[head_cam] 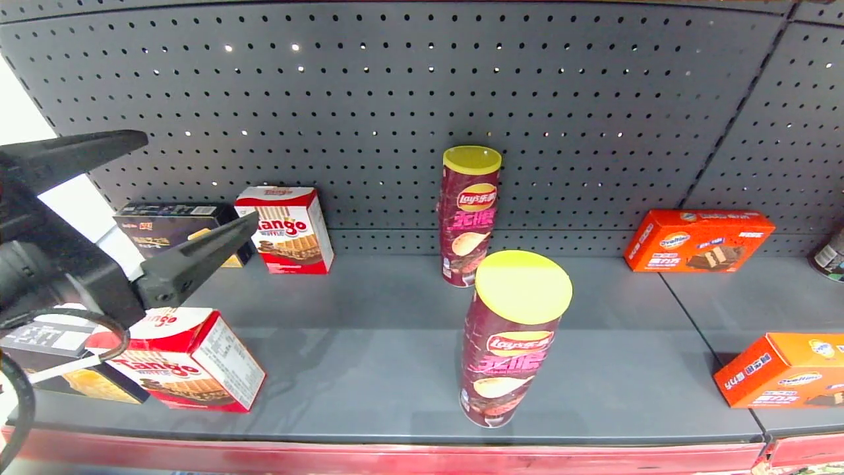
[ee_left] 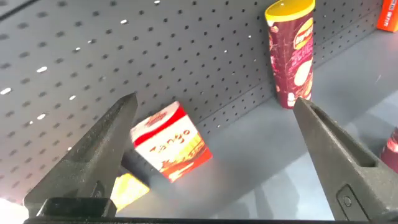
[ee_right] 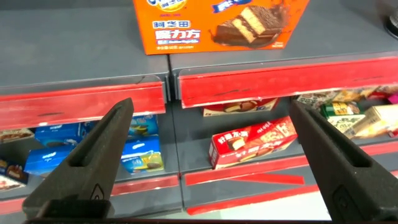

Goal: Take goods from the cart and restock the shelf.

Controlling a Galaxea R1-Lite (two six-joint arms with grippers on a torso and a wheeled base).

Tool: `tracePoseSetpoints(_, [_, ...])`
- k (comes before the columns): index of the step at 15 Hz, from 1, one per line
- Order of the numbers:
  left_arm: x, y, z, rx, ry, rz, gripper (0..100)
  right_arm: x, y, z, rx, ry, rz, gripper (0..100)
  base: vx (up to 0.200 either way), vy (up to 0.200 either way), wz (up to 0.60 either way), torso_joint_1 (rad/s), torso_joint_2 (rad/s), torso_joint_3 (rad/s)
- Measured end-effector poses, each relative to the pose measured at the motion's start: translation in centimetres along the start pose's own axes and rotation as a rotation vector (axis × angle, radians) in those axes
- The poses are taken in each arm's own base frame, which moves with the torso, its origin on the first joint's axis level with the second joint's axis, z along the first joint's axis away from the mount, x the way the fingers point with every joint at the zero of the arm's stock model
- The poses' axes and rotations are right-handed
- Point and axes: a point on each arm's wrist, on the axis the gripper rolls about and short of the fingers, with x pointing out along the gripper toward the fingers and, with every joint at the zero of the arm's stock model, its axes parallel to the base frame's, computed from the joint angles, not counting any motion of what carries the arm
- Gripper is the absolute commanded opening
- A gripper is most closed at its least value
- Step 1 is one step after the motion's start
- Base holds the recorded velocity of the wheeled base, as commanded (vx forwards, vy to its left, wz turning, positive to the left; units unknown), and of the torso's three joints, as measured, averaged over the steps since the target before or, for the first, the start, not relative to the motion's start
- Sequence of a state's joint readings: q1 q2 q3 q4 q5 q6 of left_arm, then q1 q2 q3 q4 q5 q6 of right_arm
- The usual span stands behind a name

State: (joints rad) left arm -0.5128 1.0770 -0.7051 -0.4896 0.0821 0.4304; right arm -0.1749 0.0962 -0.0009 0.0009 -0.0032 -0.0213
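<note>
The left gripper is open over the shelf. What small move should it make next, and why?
Probably draw the left gripper back from the shelf. Its jaws stand open and hold nothing, and the front red box near it already rests on the shelf, so fetching new goods seems next.

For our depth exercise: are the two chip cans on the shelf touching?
Apart. The head view shows the rear can and front can upright, with bare shelf between their bases.

wafer box (head_cam: 191, 359) red-white, angled, just beside left gripper (head_cam: 198, 179) | front chip can (head_cam: 511, 343), rear chip can (head_cam: 469, 218): maroon, yellow-lidded, upright, right of it
</note>
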Motion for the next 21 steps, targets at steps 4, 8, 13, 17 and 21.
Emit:
tracePoseSetpoints(4, [-2.4, -0.1, -0.8, -0.004, -0.004, 0.015, 100, -0.6, 0.0, 3.6, 0.004, -0.087, 0.032, 100, 0.000, 0.000, 0.00, 0.000, 0.00, 0.000])
tracePoseSetpoints(8, [-3.8, 0.0, -1.1, -0.008, -0.009, 0.047, 100, 1.5, 0.1, 12.7, -0.028, -0.087, 0.230, 100, 0.000, 0.000, 0.00, 0.000, 0.00, 0.000])
tracePoseSetpoints(13, [-4.8, -0.1, -1.7, -0.008, 0.012, 0.073, 100, 9.1, 4.8, 15.9, -0.127, 0.088, 0.643, 100, 0.000, 0.000, 0.00, 0.000, 0.00, 0.000])
tracePoseSetpoints(17, [-5.0, 0.0, -1.5, -0.009, 0.000, 0.077, 100, 12.9, 9.8, 14.9, -0.188, 0.166, 0.713, 100, 0.000, 0.000, 0.00, 0.000, 0.00, 0.000])
tracePoseSetpoints(21, [-5.0, -0.1, -1.6, -0.032, 0.006, 0.075, 100, 14.5, 13.5, 13.3, -0.237, 0.248, 0.754, 100, 0.000, 0.000, 0.00, 0.000, 0.00, 0.000])
